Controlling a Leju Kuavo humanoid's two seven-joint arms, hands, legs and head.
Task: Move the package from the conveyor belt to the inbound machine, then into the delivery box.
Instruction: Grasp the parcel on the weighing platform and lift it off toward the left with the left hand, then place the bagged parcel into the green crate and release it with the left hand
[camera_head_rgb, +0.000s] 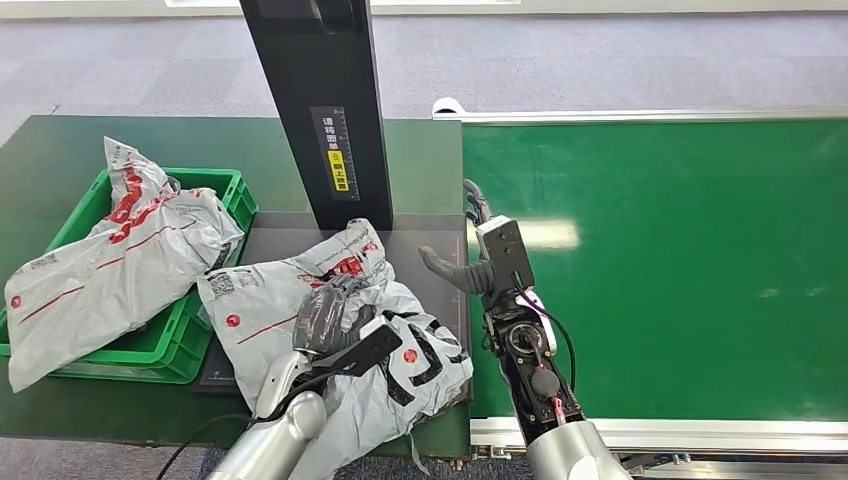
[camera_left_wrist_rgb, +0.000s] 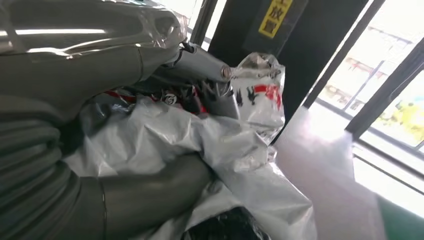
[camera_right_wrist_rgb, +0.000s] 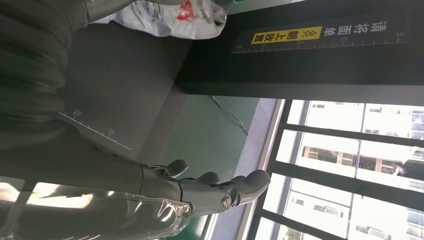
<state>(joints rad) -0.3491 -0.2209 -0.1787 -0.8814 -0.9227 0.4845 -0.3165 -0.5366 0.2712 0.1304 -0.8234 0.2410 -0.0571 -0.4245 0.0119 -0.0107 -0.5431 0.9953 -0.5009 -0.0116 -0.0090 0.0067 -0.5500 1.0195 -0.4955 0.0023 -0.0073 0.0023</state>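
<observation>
Grey crinkled plastic makes up the package (camera_head_rgb: 300, 310), a soft mailer bag printed with red lettering, red dots, black bold markings and a small square code patch; it lies rumpled on the dark platform (camera_head_rgb: 420, 235) of the inbound machine, at the foot of the machine's black column (camera_head_rgb: 320, 100), with its lower corner hanging past the platform's near edge; the left hand (camera_head_rgb: 325, 320) sits on top of the package near its middle, dark fingers curled into the folds; the left wrist view shows the thumb (camera_left_wrist_rgb: 150, 190) pressed under a ridge of the film and a finger (camera_left_wrist_rgb: 200, 65) lying over it, so the hand is clamped on the bag; the plastic bunches up between them, glossy and creased, with a black printed patch just below the thumb; the right hand (camera_head_rgb: 470, 255) hovers just beside the package, over the platform's edge next to the green conveyor belt (camera_head_rgb: 660, 260), holding nothing, its fingers (camera_right_wrist_rgb: 240, 187) extended and apart; beyond the left hand, farther to its outer side, a green delivery box (camera_head_rgb: 215, 190) rests on the dark green surface (camera_head_rgb: 60, 150); a second grey mailer bag (camera_head_rgb: 110, 260) with red lines is draped across the box and spills over its front rim; a yellow label (camera_head_rgb: 338, 170) with black characters is fixed to the column above the package.
</observation>
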